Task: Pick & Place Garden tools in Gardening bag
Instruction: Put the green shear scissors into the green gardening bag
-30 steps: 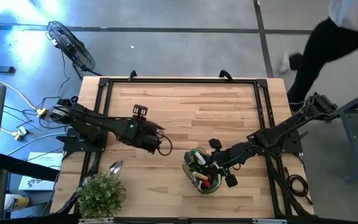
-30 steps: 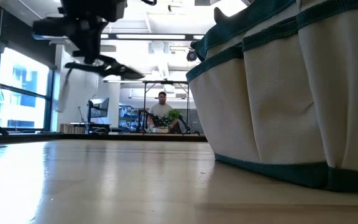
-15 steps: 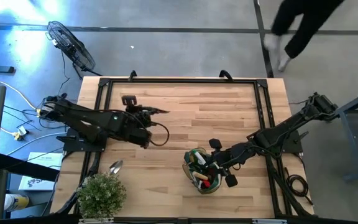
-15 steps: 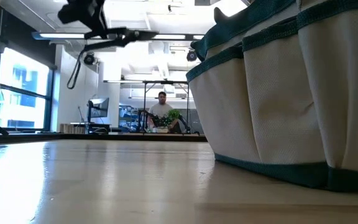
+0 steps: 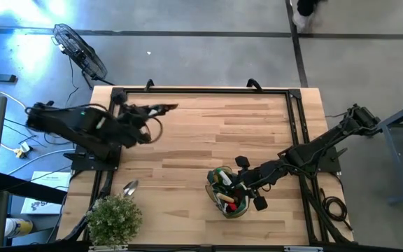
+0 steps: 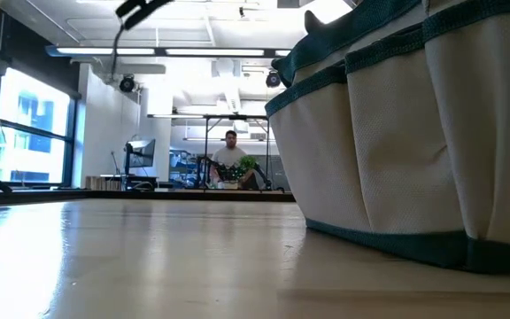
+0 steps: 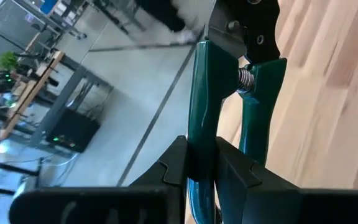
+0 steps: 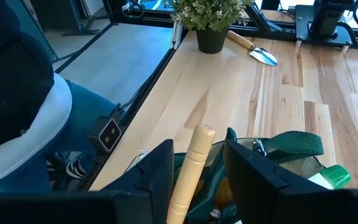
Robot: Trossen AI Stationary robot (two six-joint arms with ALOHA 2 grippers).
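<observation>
My left gripper [image 5: 145,112] is high over the table's far left corner, shut on green-handled pruners [image 5: 162,108], whose blades point toward the table's right. The left wrist view shows their two handles and spring [image 7: 244,78]. The gardening bag [image 5: 228,193] stands near the front edge on its base, with tools sticking out of its mouth. My right gripper [image 8: 197,180] is at the bag's right rim, open. Its fingers stand on either side of a wooden tool handle [image 8: 190,162] that rises out of the bag. My left gripper pinches one of the pruners' two handles [image 7: 199,155] between its two fingers; the other handle [image 7: 260,112] stays free beside them. The pruners reach out past the fingertips, roughly in line with the fingers, lifted clear of the table. Whether my right gripper touches the wooden handle or the bag, I cannot tell.
A silver trowel [image 5: 129,187] lies at the front left beside the potted plant [image 5: 114,218]; both also show in the right wrist view, the trowel [image 8: 257,51] and the plant [image 8: 210,12]. Bare wood [image 5: 222,126] spans the table's middle and far side. A person sits in the room beyond [image 6: 230,159].
My left gripper has risen and drawn back from the table's left middle toward the far left corner, rolling as it went, and carried the pruners up with it. My right gripper and the bag have kept still. A person has walked away beyond the far right corner.
</observation>
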